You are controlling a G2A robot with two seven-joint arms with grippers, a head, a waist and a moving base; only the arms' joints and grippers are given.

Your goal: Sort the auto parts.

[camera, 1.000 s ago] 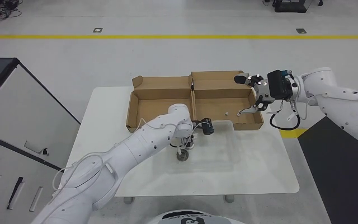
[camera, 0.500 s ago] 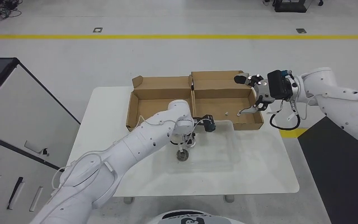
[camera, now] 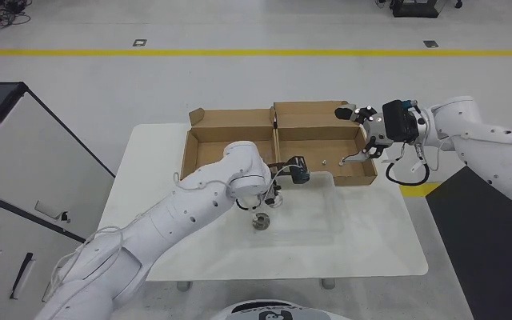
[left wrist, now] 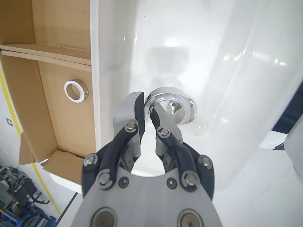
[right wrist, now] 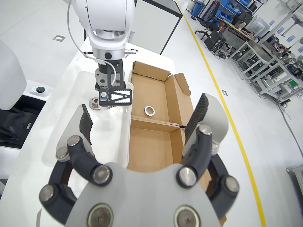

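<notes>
From above, the left arm bends over the clear tray on the white desk. A flanged hub lies in the tray just beside its wrist. Behind the tray stands the two-compartment cardboard box. The right tool hangs spread at the box's right end, holding nothing.

The left wrist camera shows the left tool pinching the wall of a metal shaft collar, one finger outside and the other inside the bore. The collar sits over the hub, well clear of it. The thin-wall pinch could slip if the wrist tilts.

The right wrist camera shows a similar ring lying flat in the box's farther compartment, so the collar probably belongs there. Lowering it close to the cardboard floor before release should stop it rolling.
</notes>
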